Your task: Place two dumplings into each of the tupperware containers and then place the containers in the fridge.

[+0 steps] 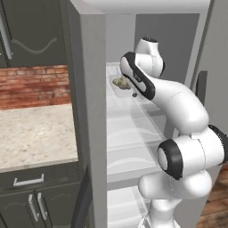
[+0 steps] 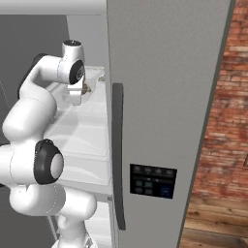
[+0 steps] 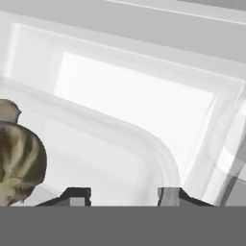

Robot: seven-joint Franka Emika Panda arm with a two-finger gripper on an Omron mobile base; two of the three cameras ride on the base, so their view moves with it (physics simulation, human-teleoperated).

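Parted either side of shallow whitish tupperware container's rim [image 3: 158, 149] on white fridge shelf [image 1: 133, 120], gripper [image 3: 125, 196]; tan-olive wrinkled dumplings [image 3: 19, 158] at nine o'clock. Best backed out level, avoiding dragging.

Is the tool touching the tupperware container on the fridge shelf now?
Cannot tell. In the hand view the tool sits at the container rim with its tips spread, but neither a plain contact nor a plain gap shows.

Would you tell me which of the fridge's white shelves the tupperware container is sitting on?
It is the top white shelf of the fridge: the container holding dumplings rests there, while the lower shelves carry nothing.
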